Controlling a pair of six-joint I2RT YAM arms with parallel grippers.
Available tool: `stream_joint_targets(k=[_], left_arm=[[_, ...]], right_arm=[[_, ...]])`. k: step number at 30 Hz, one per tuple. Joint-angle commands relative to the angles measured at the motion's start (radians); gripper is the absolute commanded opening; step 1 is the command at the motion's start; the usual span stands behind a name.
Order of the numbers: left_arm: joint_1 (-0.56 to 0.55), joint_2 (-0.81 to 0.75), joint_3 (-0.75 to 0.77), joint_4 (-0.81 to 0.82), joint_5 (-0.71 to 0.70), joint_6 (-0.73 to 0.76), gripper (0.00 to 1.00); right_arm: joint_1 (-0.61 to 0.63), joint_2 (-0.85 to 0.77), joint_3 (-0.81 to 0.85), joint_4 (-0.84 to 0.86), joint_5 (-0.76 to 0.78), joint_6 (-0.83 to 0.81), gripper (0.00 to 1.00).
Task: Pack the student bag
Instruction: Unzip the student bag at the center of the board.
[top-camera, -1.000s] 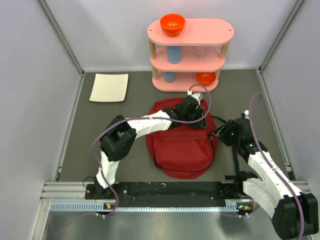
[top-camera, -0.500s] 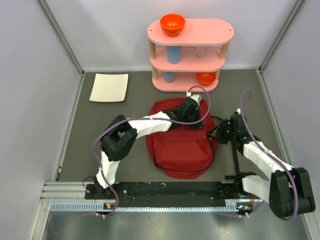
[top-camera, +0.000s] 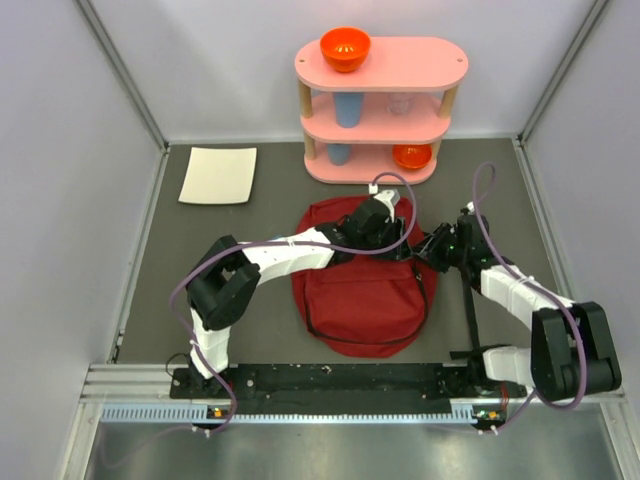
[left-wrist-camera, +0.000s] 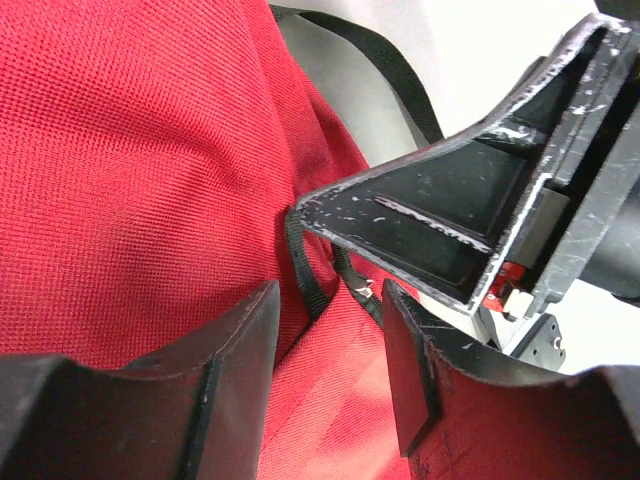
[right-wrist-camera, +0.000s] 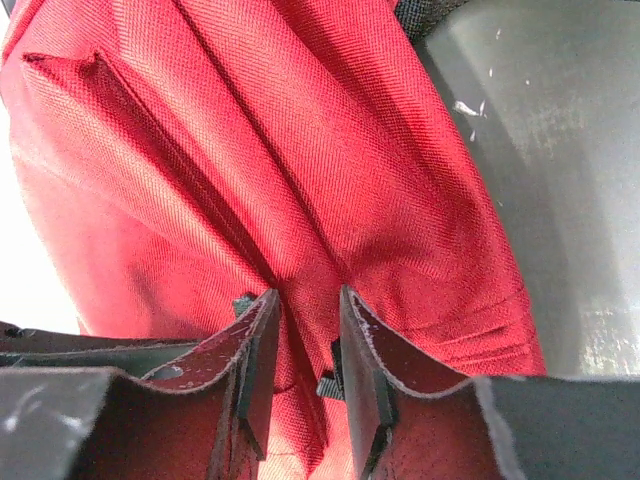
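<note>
Top external view: the student bag lies flat in the middle of the table, with both grippers at its far right corner.
The fabric looks soft, limp and light, so seams and straps seem the surest holds. The right gripper is part-open at the bag; the left gripper stands part-open over a black strap. No writing is readable.

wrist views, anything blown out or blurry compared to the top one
left wrist: student bag weave sharp, upper right background blown out white, left tool dark and soft; right wrist: white washout at the left edge, glare on the table; top external: even light, no glare
</note>
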Motion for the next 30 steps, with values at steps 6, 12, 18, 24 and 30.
stream_joint_targets(k=[6,12,18,24,30], left_arm=[[0.013,0.023,-0.004,-0.095,-0.023,0.029,0.53],[0.014,0.023,-0.019,-0.103,-0.032,0.017,0.54],[0.019,0.025,-0.029,-0.100,-0.034,0.006,0.54],[0.021,0.023,0.010,-0.181,-0.144,0.023,0.54],[0.016,0.065,0.143,-0.328,-0.248,0.065,0.54]], right_arm=[[-0.012,0.053,0.017,0.154,-0.101,-0.021,0.28],[-0.013,0.041,-0.006,0.216,-0.169,-0.002,0.29],[-0.012,0.030,-0.012,0.188,-0.187,0.007,0.27],[-0.025,-0.120,-0.003,0.046,0.055,-0.040,0.33],[-0.035,-0.182,0.042,-0.093,0.211,-0.042,0.40]])
